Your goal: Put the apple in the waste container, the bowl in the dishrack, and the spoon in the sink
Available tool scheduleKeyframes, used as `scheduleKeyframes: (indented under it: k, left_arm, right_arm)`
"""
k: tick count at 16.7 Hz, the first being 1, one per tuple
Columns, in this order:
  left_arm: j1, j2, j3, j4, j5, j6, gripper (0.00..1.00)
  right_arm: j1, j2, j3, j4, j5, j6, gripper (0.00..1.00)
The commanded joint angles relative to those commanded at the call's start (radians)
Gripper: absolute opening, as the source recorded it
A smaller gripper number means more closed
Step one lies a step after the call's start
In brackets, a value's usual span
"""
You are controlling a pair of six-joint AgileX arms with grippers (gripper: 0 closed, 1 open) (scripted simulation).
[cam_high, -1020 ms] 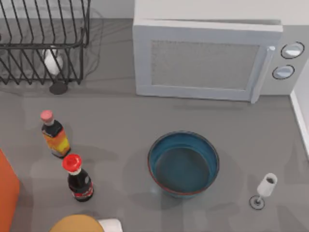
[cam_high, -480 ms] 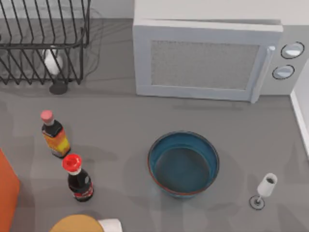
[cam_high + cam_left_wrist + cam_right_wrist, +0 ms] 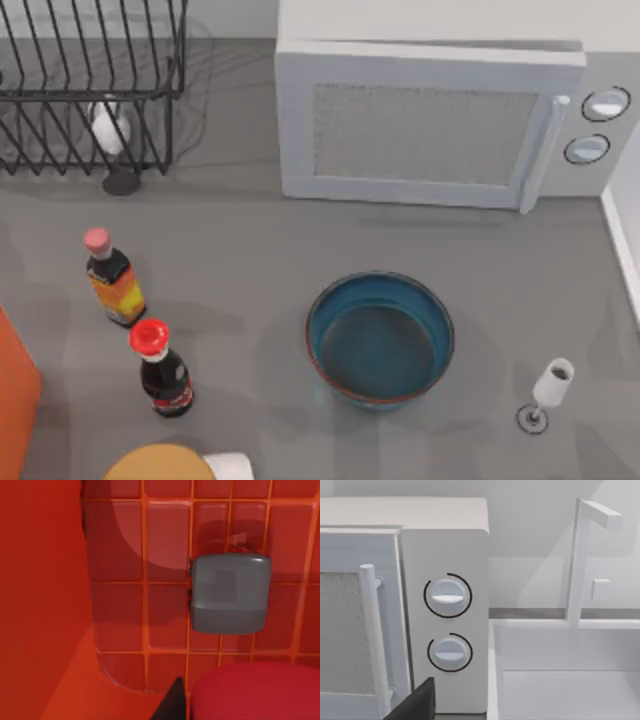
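Note:
In the left wrist view, the red apple (image 3: 255,692) hangs over the gridded floor of the orange-red waste container (image 3: 45,605). My left gripper (image 3: 250,705) is shut on it, with one dark finger (image 3: 172,705) beside the fruit. The container's edge (image 3: 15,395) shows at the table's left. The teal bowl (image 3: 380,338) stands upright in the middle. At the back left is the black wire dishrack (image 3: 90,90). My right gripper (image 3: 560,714) is open, facing the white sink (image 3: 560,680). The spoon is out of view.
A grey box (image 3: 230,592) lies on the waste container's floor. A microwave (image 3: 420,120) fills the back. Two bottles (image 3: 160,370) stand left of the bowl and a wine glass (image 3: 548,390) right of it. A tan round object (image 3: 155,465) sits at the front edge.
Nothing has moved.

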State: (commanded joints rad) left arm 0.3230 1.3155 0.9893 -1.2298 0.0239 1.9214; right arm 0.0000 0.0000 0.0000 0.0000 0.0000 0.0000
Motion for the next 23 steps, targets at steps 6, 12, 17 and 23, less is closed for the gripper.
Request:
scheduleKeyframes:
  k: [6,12,17,23]
  left_arm:
    - [0.005,0.013,-0.112,0.117,0.0,0.006,0.0]
    - [0.005,0.013,-0.112,0.117,0.0,0.006,0.3]
    - [0.005,0.013,-0.112,0.117,0.0,0.006,0.68]
    - [0.005,0.013,-0.112,0.117,0.0,0.006,1.0]
  right_arm:
    - [0.0,0.0,0.0,0.0,0.0,0.0,1.0]
    - [0.0,0.0,0.0,0.0,0.0,0.0,1.0]
    - [0.0,0.0,0.0,0.0,0.0,0.0,1.0]
    - [0.0,0.0,0.0,0.0,0.0,0.0,1.0]
